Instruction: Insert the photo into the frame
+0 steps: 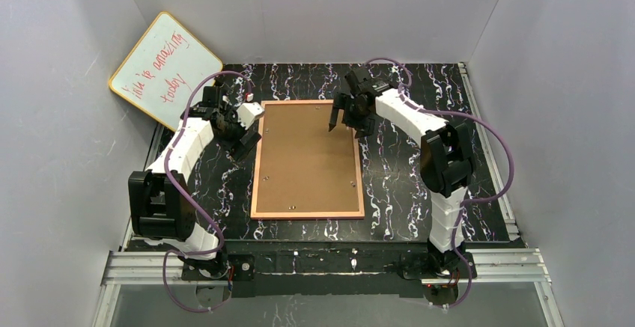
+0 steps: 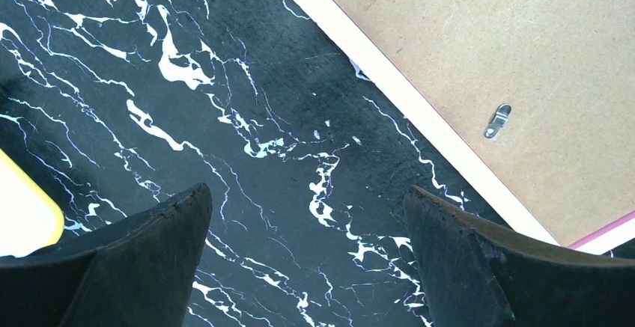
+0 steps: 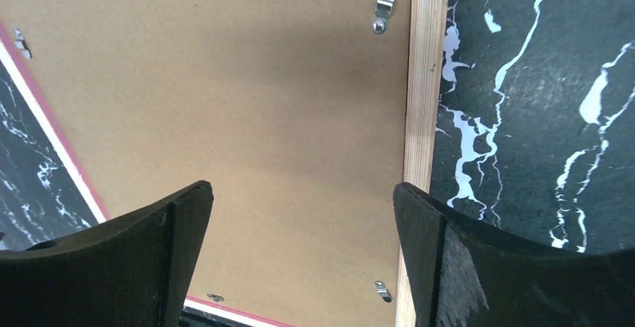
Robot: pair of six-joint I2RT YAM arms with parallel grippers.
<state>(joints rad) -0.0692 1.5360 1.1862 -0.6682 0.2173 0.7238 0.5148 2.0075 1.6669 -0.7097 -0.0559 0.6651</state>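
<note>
Under the left gripper [image 2: 307, 200], whose fingers are matt black, the table [image 2: 247, 80] is black marble with white veins and faint violet threads. To that gripper's left shows a white whiteboard [image 1: 161, 65] with a yellow edge and red handwriting. Below the black right gripper [image 3: 303, 192] the backing board [image 3: 247, 102] is plain mid-brown, dotted with small silver clips [image 3: 383, 9]. The frame [image 3: 419, 117] around it is pale wood, with a thin pink line along its inner edge. Both arms are white with black joints and carry purple cables [image 1: 180, 185].
</note>
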